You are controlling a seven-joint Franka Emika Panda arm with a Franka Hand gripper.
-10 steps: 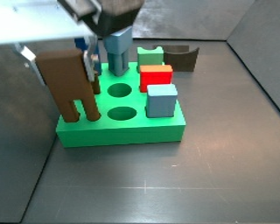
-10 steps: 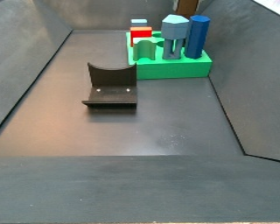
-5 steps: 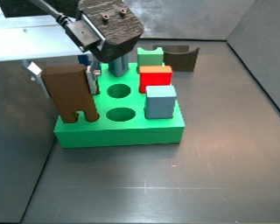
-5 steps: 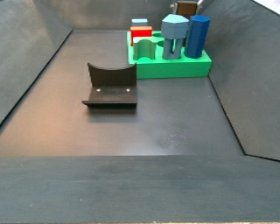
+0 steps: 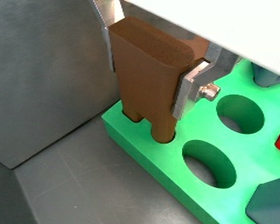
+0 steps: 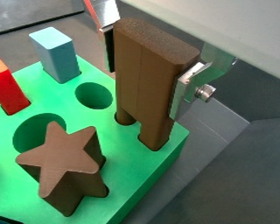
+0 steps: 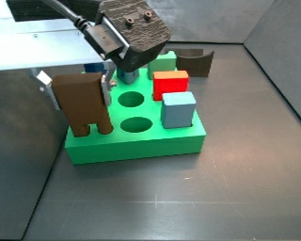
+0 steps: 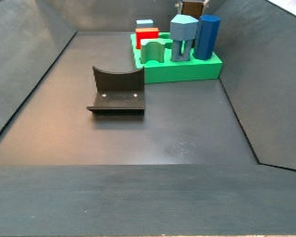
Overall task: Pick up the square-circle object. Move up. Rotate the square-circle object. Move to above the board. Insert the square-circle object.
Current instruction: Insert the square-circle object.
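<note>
My gripper [image 7: 78,87] is shut on the square-circle object [image 7: 80,105], a mid-brown upright block with its notched end pointing down. Both wrist views show the silver fingers [image 5: 194,81] [image 6: 199,75] pressed against its two sides, gripper [image 5: 150,61] [image 6: 152,52]. The block [image 5: 146,79] [image 6: 146,87] stands over the corner of the green board [image 7: 134,141] [image 5: 154,157] [image 6: 143,166]. Its two legs reach the board's top surface. They sit inside the board's holes. The board [image 8: 178,72] also shows at the far end of a side view.
On the board stand a red block [image 7: 169,83], a light-blue block [image 7: 176,109], blue pegs [image 8: 209,37] and a brown star-shaped piece [image 6: 63,168]. Round holes [image 7: 131,97] are open. The dark fixture [image 8: 116,91] stands on the floor, with grey walls around.
The gripper has come down and slightly sideways with the block still held. The block's legs now sit lower at the board's corner.
</note>
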